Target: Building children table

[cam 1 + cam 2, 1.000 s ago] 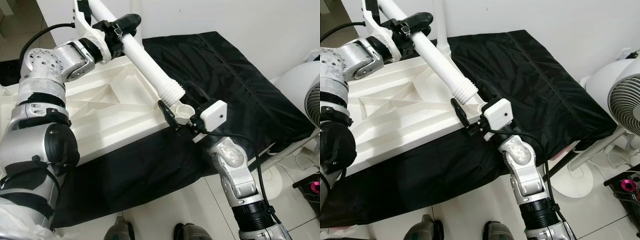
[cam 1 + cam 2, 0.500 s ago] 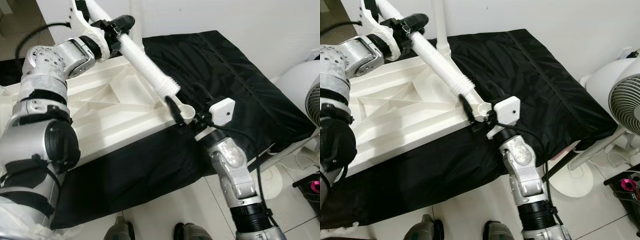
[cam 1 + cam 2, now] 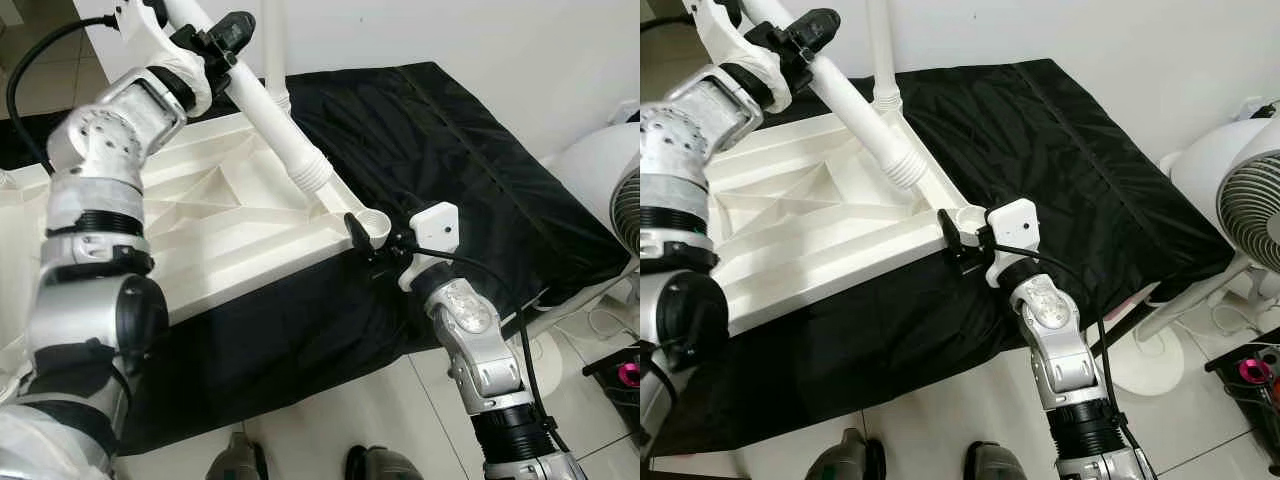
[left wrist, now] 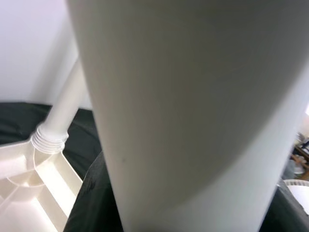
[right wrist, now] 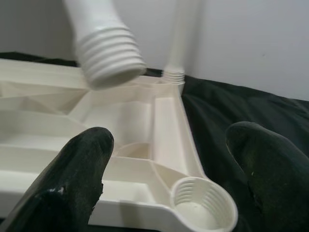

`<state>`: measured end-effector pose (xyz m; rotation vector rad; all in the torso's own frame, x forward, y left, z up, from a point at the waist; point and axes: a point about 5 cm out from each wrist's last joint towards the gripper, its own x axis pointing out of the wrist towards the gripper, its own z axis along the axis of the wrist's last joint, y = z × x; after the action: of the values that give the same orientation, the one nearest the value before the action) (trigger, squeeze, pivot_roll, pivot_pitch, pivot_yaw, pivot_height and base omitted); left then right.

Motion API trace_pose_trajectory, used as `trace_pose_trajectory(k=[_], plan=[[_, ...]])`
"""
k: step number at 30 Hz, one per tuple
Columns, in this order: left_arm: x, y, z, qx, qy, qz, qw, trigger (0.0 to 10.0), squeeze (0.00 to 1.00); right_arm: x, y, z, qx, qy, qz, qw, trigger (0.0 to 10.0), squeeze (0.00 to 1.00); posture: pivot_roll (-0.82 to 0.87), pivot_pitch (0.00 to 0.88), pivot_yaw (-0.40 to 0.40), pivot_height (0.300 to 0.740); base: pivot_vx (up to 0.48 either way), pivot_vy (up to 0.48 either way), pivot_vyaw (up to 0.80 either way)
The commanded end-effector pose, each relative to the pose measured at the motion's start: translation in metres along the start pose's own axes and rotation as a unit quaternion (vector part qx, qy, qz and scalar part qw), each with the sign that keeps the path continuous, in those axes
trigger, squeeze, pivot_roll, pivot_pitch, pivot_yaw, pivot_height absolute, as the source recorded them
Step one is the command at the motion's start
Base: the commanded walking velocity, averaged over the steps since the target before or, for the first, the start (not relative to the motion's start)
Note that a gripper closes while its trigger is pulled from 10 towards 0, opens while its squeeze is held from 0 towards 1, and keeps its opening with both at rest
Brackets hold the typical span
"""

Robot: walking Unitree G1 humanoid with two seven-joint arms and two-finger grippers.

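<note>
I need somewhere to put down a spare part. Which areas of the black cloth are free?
The black cloth is bare between the upturned white plastic tabletop and the white fan, and along its near edge. The corner socket is crowded by the right gripper and threaded white leg.

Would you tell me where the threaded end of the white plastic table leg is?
In the left eye view, the leg's threaded end hangs above the upturned white tabletop, short of the corner socket between the right gripper fingers.
</note>
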<state>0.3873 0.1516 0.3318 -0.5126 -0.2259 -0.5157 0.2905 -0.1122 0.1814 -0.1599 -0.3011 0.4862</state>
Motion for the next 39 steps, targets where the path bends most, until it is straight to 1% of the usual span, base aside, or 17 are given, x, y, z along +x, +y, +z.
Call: trace_pose_trajectory(k=[1, 3, 7, 8, 11, 12, 15, 17, 18, 19, 23, 25, 26, 31, 34, 37, 39], plan=[[0.000, -0.010, -0.001, 0.041, -0.013, -0.005, 0.999, 10.0, 0.00, 0.003, 0.005, 0.008, -0.005, -0.008, 0.021, 1.000, 10.0, 0.00, -0.10, 0.073, 0.000, 0.740, 0.000, 0.000, 0.00], [0.000, -0.010, -0.001, 0.041, -0.013, -0.005, 0.999, 10.0, 0.00, 0.003, 0.005, 0.008, -0.005, -0.008, 0.021, 1.000, 10.0, 0.00, -0.10, 0.073, 0.000, 0.740, 0.000, 0.000, 0.00], [-0.002, -0.032, -0.018, 0.125, -0.027, -0.016, 0.992, 10.0, 0.00, 0.012, 0.007, 0.017, -0.007, -0.012, 0.033, 0.999, 10.0, 0.00, -0.09, 0.059, -0.010, 0.740, 0.000, 0.000, 0.00], [-0.002, -0.032, -0.018, 0.125, -0.027, -0.016, 0.992, 10.0, 0.00, 0.012, 0.007, 0.017, -0.007, -0.012, 0.033, 0.999, 10.0, 0.00, -0.09, 0.059, -0.010, 0.740, 0.000, 0.000, 0.00], [-0.002, -0.047, -0.025, 0.161, -0.035, -0.031, 0.986, 10.0, 0.00, 0.018, 0.007, 0.020, -0.024, -0.013, 0.038, 0.999, 10.0, 0.00, -0.09, 0.052, -0.010, 0.740, 0.000, 0.000, 0.00], [-0.002, -0.047, -0.025, 0.161, -0.035, -0.031, 0.986, 10.0, 0.00, 0.018, 0.007, 0.020, -0.024, -0.013, 0.038, 0.999, 10.0, 0.00, -0.09, 0.052, -0.010, 0.740, 0.000, 0.000, 0.00], [-0.003, -0.056, -0.031, 0.189, -0.038, -0.040, 0.980, 10.0, 0.00, 0.023, 0.006, 0.022, -0.038, -0.013, 0.035, 0.999, 10.0, 0.00, -0.09, 0.045, -0.008, 0.740, 0.000, 0.000, 0.00], [-0.004, -0.059, -0.033, 0.196, -0.040, -0.042, 0.979, 10.0, 0.00, 0.026, 0.004, 0.023, -0.045, -0.012, 0.029, 0.998, 10.0, 0.00, -0.09, 0.042, -0.007, 0.740, 0.000, 0.000, 0.00], [-0.004, -0.063, -0.034, 0.197, -0.045, -0.045, 0.978, 10.0, 0.00, 0.029, 0.001, 0.023, -0.048, -0.009, 0.021, 0.999, 10.0, 0.00, -0.09, 0.033, -0.006, 0.740, 0.000, 0.000, 0.00], [-0.004, -0.072, -0.037, 0.208, -0.053, -0.055, 0.975, 10.0, 0.00, 0.033, -0.002, 0.023, -0.049, -0.006, 0.010, 0.999, 10.0, 0.00, -0.09, 0.030, -0.008, 0.740, 0.000, 0.000, 0.00], [-0.003, -0.079, -0.039, 0.214, -0.054, -0.065, 0.973, 10.0, 0.00, 0.034, -0.003, 0.022, -0.054, -0.003, 0.007, 0.999, 10.0, 0.00, -0.10, 0.021, -0.010, 0.740, 0.000, 0.000, 0.00], [-0.004, -0.088, -0.044, 0.204, -0.059, -0.072, 0.975, 10.0, 0.00, 0.037, -0.006, 0.021, -0.062, 0.005, 0.005, 0.998, 10.0, 0.00, -0.09, 0.017, -0.011, 0.740, 0.000, 0.000, 0.00], [-0.004, -0.088, -0.044, 0.204, -0.059, -0.072, 0.975, 10.0, 0.00, 0.037, -0.006, 0.021, -0.062, 0.005, 0.005, 0.998, 10.0, 0.00, -0.09, 0.017, -0.011, 0.740, 0.000, 0.000, 0.00], [-0.006, -0.107, -0.052, 0.210, -0.067, -0.090, 0.971, 10.0, 0.00, 0.047, -0.010, 0.017, -0.081, 0.023, -0.002, 0.996, 10.0, 0.00, -0.09, 0.003, -0.007, 0.740, 0.000, 0.000, 0.00], [-0.006, -0.109, -0.053, 0.206, -0.066, -0.094, 0.972, 10.0, 0.00, 0.049, -0.011, 0.017, -0.080, 0.023, -0.007, 0.997, 10.0, 0.00, -0.09, 0.002, -0.006, 0.740, 0.000, 0.000, 0.00], [-0.008, -0.125, -0.065, 0.203, -0.055, -0.124, 0.970, 10.0, 0.00, 0.061, -0.011, 0.023, -0.094, 0.012, 0.003, 0.995, 10.0, 0.00, -0.08, 0.000, -0.008, 0.740, 0.000, 0.000, 0.00], [-0.008, -0.127, -0.066, 0.202, -0.055, -0.126, 0.970, 10.0, 0.00, 0.062, -0.011, 0.024, -0.096, 0.011, 0.005, 0.995, 10.0, 0.00, -0.08, 0.000, -0.008, 0.740, 0.000, 0.000, 0.00]])
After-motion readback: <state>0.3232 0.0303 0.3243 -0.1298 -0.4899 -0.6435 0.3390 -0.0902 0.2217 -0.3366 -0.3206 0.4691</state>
